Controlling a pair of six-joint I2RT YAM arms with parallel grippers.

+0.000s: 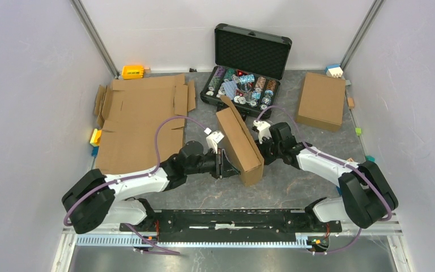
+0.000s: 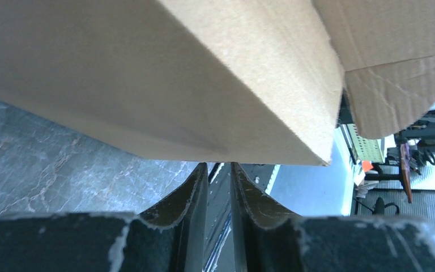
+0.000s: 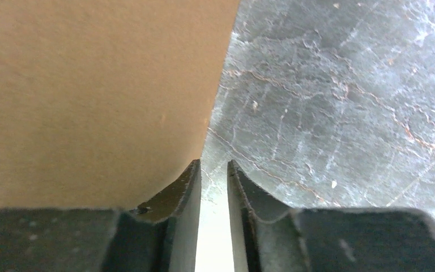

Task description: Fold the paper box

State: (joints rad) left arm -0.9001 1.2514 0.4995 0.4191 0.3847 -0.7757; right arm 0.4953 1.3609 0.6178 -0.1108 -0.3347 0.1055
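The paper box [image 1: 239, 140] is brown cardboard folded into a shallow box. It stands tilted on one long edge at the table's middle, with a flap sticking up at its far end. My left gripper [image 1: 225, 164] is against its left face and my right gripper [image 1: 262, 148] is against its right face. In the left wrist view the box [image 2: 164, 73] fills the top. The left gripper [image 2: 219, 165] has its jaws nearly together with nothing between them, tips at the cardboard. In the right wrist view the box [image 3: 90, 96] sits left of the empty right gripper [image 3: 214, 163], whose jaws are also nearly together.
A flat unfolded cardboard sheet [image 1: 141, 119] lies at the left. A finished brown box [image 1: 321, 101] lies at the right rear. The open black case [image 1: 243, 73] with colourful chips stands just behind the box. Small coloured blocks [image 1: 132, 71] lie along the walls.
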